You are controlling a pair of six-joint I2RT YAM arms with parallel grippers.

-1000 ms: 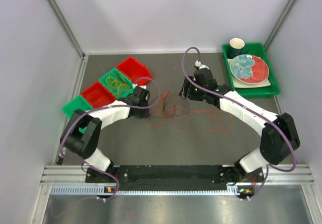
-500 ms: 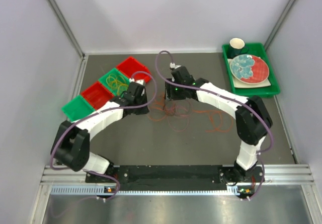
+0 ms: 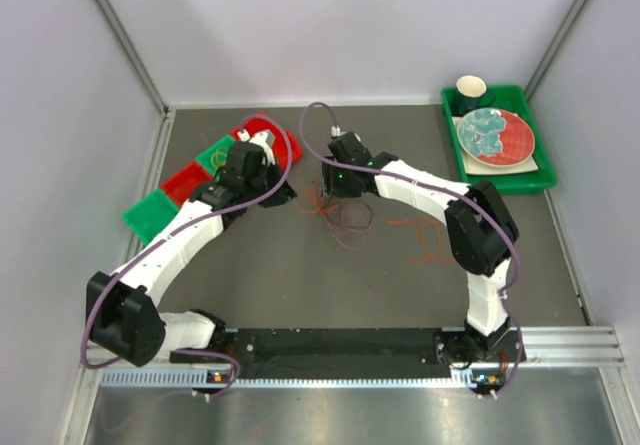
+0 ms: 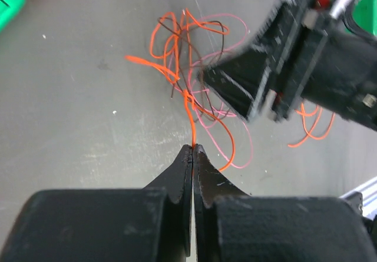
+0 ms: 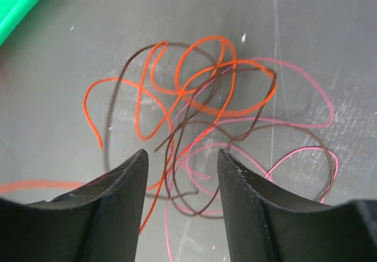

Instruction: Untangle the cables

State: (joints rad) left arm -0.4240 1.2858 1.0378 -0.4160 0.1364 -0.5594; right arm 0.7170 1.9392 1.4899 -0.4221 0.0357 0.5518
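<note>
The cables lie as a loose tangle of thin orange, dark brown and pink cords on the grey table between my two arms. In the left wrist view the tangle spreads just ahead of my left gripper, which is shut on one orange cable that runs taut from its tips into the knot. My right gripper hangs open directly above the tangle, with brown and pink strands passing below the gap between its fingers. From above, the left gripper and right gripper stand close together at the tangle's far side. Another orange cable lies apart to the right.
A row of red and green bins sits at the left, partly under my left arm. A green tray at the back right holds a plate and a dark cup. The right gripper's body looms close in the left wrist view.
The left gripper has shut on the orange cable and its arm has stretched out toward the back. The right gripper swung left over the tangle and narrowed slightly.
</note>
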